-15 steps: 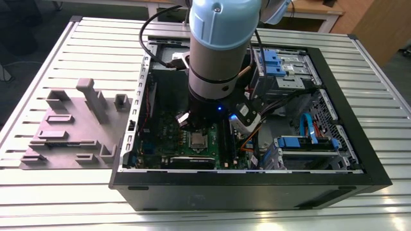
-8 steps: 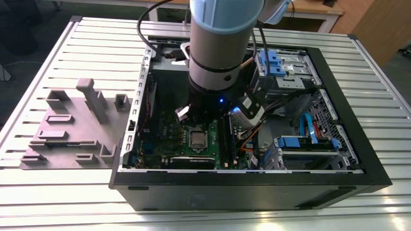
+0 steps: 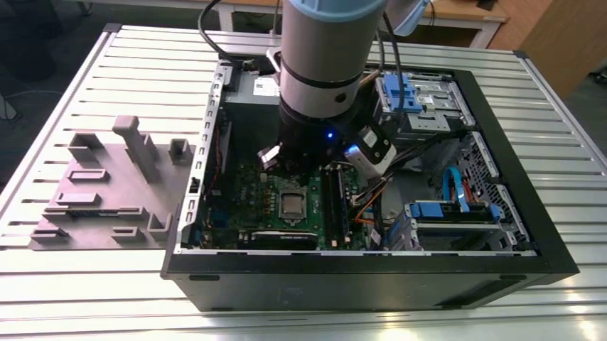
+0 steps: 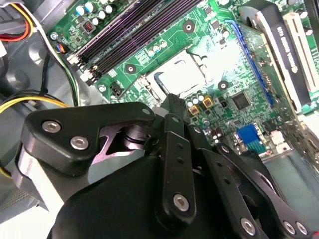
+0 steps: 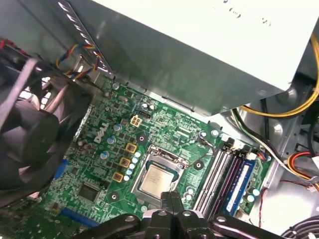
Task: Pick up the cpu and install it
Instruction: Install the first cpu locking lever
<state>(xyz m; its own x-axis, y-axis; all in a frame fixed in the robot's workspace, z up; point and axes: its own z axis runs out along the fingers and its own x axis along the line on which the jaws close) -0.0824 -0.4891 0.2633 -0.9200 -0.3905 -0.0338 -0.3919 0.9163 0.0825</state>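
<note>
Gripper (image 5: pixel 169 201) hovering just above green motherboard (image 5: pixel 164 124), fingertips pressed together, holding nothing. Silver cpu (image 5: pixel 155 180) seated inside socket (image 5: pixel 160 175) below.

Bench (image 3: pixel 114 78): pale, ribbed metal slats.
On it, exterior view's left: grey moulded fixture tray (image 3: pixel 109 192).
On it, centre to right: open black computer case (image 3: pixel 493 277), just beside the tray.
</note>
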